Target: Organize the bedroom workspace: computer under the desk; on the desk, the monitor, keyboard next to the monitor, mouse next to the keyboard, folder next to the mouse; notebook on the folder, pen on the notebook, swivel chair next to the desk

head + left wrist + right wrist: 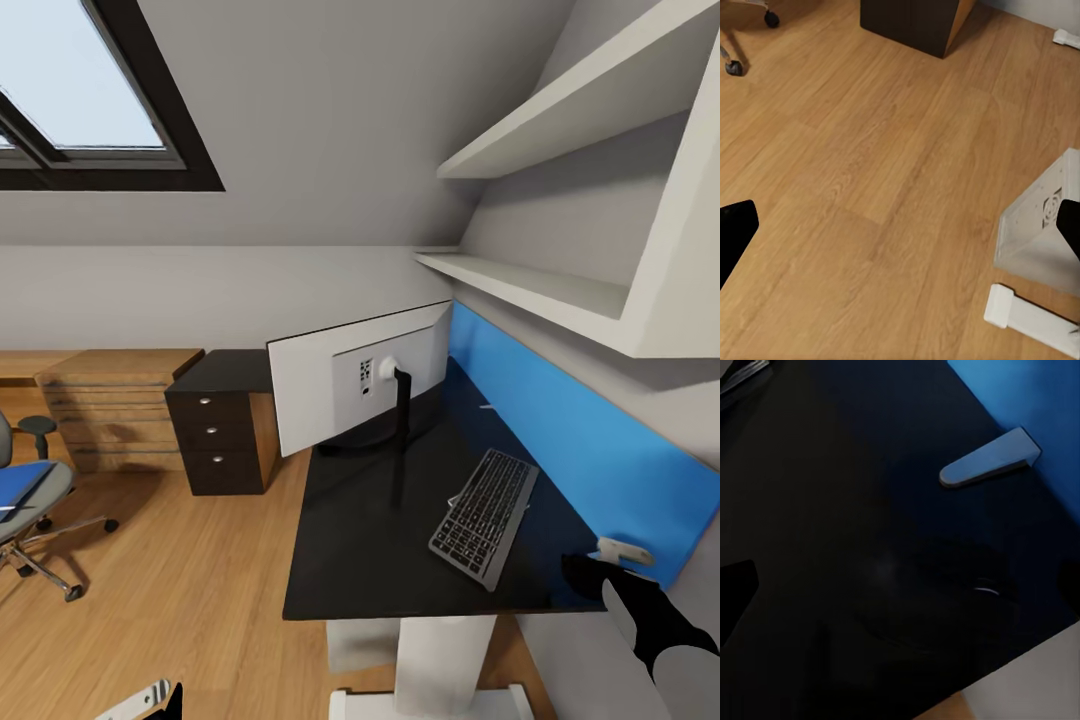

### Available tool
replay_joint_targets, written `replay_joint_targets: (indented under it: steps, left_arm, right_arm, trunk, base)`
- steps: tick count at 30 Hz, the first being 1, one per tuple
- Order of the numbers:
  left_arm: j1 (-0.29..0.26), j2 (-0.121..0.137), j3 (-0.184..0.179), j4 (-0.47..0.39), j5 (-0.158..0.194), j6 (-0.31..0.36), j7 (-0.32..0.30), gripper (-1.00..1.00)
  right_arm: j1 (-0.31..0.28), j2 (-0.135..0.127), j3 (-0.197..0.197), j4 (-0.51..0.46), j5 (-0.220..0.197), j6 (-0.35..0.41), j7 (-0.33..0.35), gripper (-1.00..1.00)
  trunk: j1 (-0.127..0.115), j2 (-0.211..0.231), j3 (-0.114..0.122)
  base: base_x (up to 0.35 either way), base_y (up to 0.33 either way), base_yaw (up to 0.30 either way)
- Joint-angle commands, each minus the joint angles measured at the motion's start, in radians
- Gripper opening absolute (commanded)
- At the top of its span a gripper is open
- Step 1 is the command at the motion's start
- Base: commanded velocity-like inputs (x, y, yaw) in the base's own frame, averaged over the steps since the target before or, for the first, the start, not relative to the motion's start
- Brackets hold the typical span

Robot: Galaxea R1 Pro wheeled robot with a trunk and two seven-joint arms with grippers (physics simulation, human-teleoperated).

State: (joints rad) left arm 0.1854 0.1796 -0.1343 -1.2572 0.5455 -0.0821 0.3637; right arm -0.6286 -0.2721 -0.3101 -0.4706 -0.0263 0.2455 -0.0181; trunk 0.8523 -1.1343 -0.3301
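Mouse-placing step: right pincer [585, 575], jaws apart, hovers over the mouse [945, 604] on the table [370, 540], near the keyboard [485, 515]. Next move, judged: withdraw, then fetch the folder [20, 485] from the swivel chair [30, 510]. Left pincer [900, 232] open

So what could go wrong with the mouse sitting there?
1. The mouse lies close to the edge of the desk, under the open right gripper. A clumsy bump might knock it off.
2. It is dark on a black top, so a grab could easily miss.
3. The folder is on the swivel chair, which has casters and might roll when reached for.
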Motion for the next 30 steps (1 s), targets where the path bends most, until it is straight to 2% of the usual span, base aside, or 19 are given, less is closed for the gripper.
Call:
replay_joint_targets:
  steps: [1, 18, 24, 30]
  left_arm:
    - [-0.001, 0.001, -0.004, -0.001, 0.011, -0.007, 0.006, 1.00]
    - [0.000, 0.002, -0.004, -0.002, 0.011, -0.007, 0.006, 1.00]
    - [0.000, 0.001, -0.004, -0.004, 0.011, -0.007, 0.006, 1.00]
    - [0.000, 0.001, -0.004, -0.004, 0.011, -0.007, 0.006, 1.00]
  right_arm:
    - [0.000, 0.000, -0.002, -0.002, -0.003, 0.009, -0.002, 1.00]
    - [0.000, -0.004, -0.005, -0.002, -0.004, 0.086, -0.002, 1.00]
    - [-0.001, -0.005, -0.046, 0.004, -0.003, 0.108, -0.015, 1.00]
    - [-0.002, -0.006, -0.056, 0.004, -0.005, 0.123, -0.051, 1.00]
  trunk:
    - [0.000, -0.001, -0.001]
    - [0.000, -0.001, -0.001]
    - [0.000, -0.001, -0.001]
    - [0.000, -0.001, -0.001]
  base:
    - [0.021, 0.000, 0.000]
    - [0.063, 0.000, 0.000]
    - [0.003, 0.000, 0.000]
    - [0.000, 0.000, 0.000]
